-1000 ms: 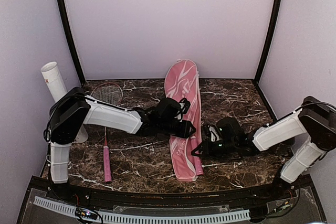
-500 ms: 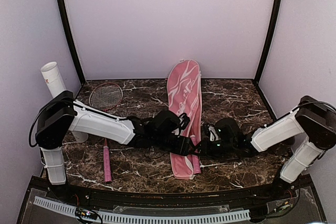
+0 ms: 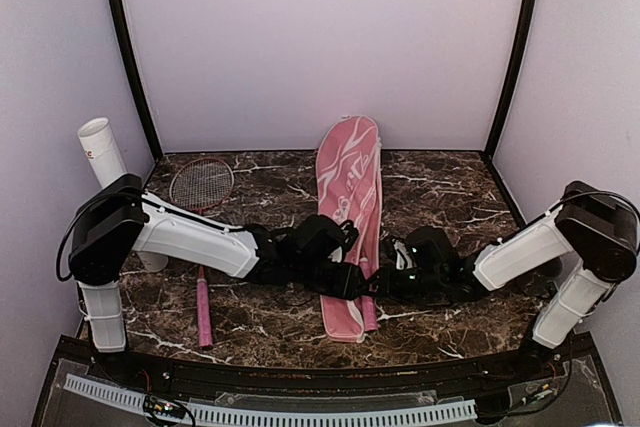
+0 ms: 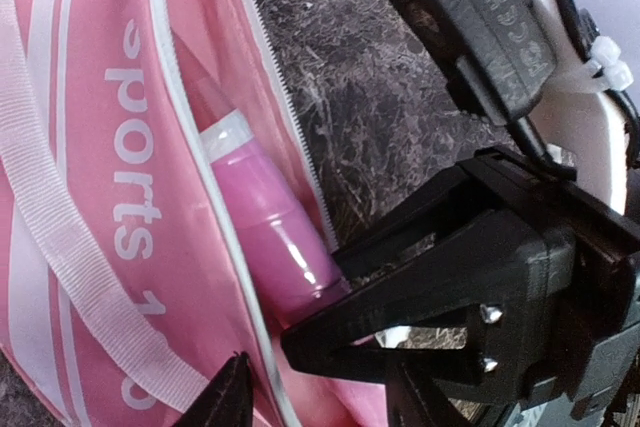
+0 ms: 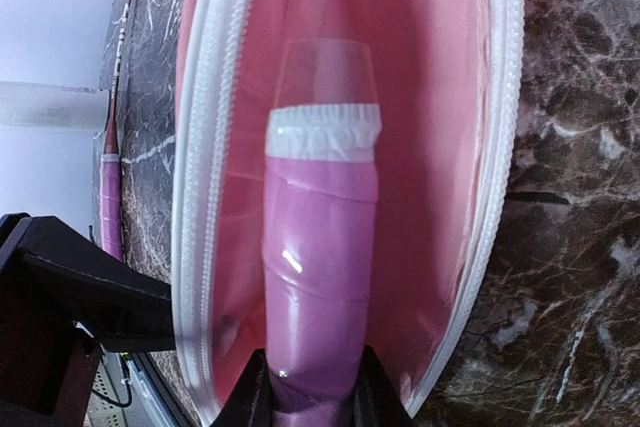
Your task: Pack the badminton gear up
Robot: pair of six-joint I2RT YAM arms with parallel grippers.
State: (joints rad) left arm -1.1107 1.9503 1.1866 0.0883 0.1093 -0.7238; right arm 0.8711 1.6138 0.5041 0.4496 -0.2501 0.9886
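The pink racket-shaped bag [image 3: 345, 187] lies lengthwise mid-table, its near end unzipped. My right gripper [image 3: 386, 283] is shut on a racket's pink handle [image 5: 318, 277], which reaches into the open bag [image 5: 430, 147]; its head is hidden inside. My left gripper [image 3: 352, 282] is open astride the bag's white zip edge [image 4: 230, 277], its fingers apart on either side, close to the right gripper [image 4: 480, 287]. The second red-framed racket [image 3: 202, 185] lies at the left. The white tube [image 3: 103, 157] leans in the far left corner. No shuttlecocks are in view.
Dark marble tabletop [image 3: 450, 197] enclosed by lilac walls with black corner posts. The two grippers nearly touch over the bag's near end. The second racket's handle [image 5: 108, 207] and my left gripper's black body [image 5: 70, 287] show left of the bag in the right wrist view.
My left gripper slid down the bag to its near end. The right gripper stayed nearly still, holding the handle. The bag swung a little straighter and shifted left.
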